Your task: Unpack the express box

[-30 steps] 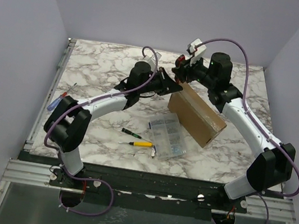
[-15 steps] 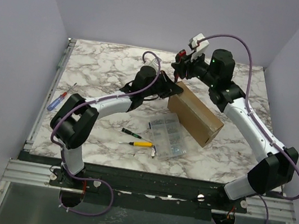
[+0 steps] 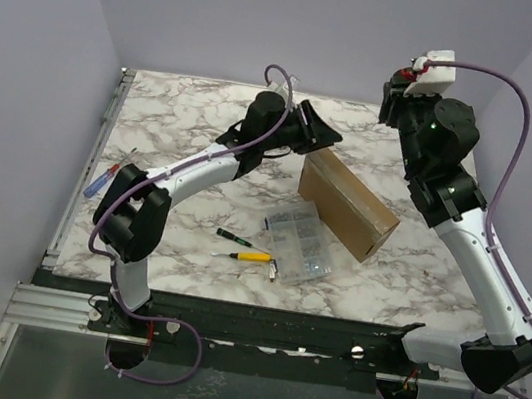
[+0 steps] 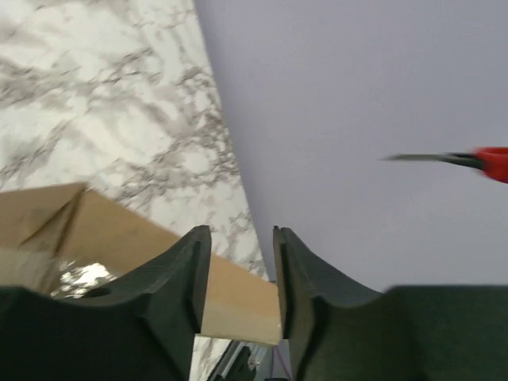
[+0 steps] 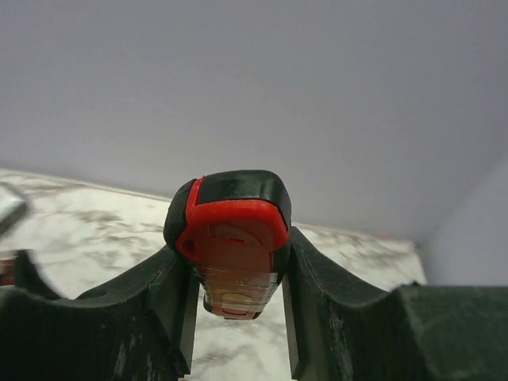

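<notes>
Over at the far left edge of the marbled worktop [image 3: 188, 116], a small red-and-blue pen-like thing [image 3: 99, 179] lies by the side rail, too small to make out properly. The left arm reaches from there across the middle. The left gripper [image 4: 240, 232] hangs over the far corner of the express box [image 3: 346, 204], its jaws spread with the box's edge and the worktop showing between them. I cannot see them touching the cardboard. Nearer the front edge lie two little screwdrivers, a black one with a green band [image 3: 231, 238] and a yellow-handled one [image 3: 255, 256]. Just to their right is a clear plastic case [image 3: 299, 245] of small parts, close beside the box's near-left side. The box itself sits flat on the worktop a little right of centre, turned at an angle, and from above its lid looks shut. To the right, the right arm is lifted high toward the back wall, well apart from the box. The right gripper [image 5: 236, 270] has its jaws pinching a red-and-black tool [image 5: 234, 218] by the handle. In the left wrist view a thin, blurred grey tip pokes out of its red end.
</notes>
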`<state>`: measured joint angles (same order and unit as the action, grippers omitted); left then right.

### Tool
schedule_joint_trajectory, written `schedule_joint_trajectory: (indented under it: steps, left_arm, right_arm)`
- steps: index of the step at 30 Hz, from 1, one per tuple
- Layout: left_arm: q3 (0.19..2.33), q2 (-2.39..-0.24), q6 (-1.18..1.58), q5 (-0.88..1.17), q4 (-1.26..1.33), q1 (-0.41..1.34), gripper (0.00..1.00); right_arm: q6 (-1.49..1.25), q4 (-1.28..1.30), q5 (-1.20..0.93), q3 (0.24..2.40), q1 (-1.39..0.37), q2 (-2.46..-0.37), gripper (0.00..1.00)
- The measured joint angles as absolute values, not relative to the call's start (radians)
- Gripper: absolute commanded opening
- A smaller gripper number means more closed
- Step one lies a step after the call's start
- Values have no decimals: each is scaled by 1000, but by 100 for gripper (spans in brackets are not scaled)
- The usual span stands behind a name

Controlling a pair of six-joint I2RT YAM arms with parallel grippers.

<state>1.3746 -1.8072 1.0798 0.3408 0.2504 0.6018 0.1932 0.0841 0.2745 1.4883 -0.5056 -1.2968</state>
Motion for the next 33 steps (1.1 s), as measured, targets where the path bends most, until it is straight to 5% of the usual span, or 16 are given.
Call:
schedule_joint_trajectory:
  steps: [8,16,22,33]
  left_arm:
    - [1465,-1732,1011,496,214,538,61]
    - [1375,-1551,778,527,63,455,75]
    - [1370,-1564,706,562,-4,429,75]
    - [1396,-1723,710,596,-47,426,73]
  right_arm:
    - [145,228,674,1357,-408,-1304,1]
    - [-66,479,697,1290,-298,-1266,1]
    - [-277,772,678,1355,-250,-1268,0]
    - [-386,922,605,1118,-222,-1237,0]
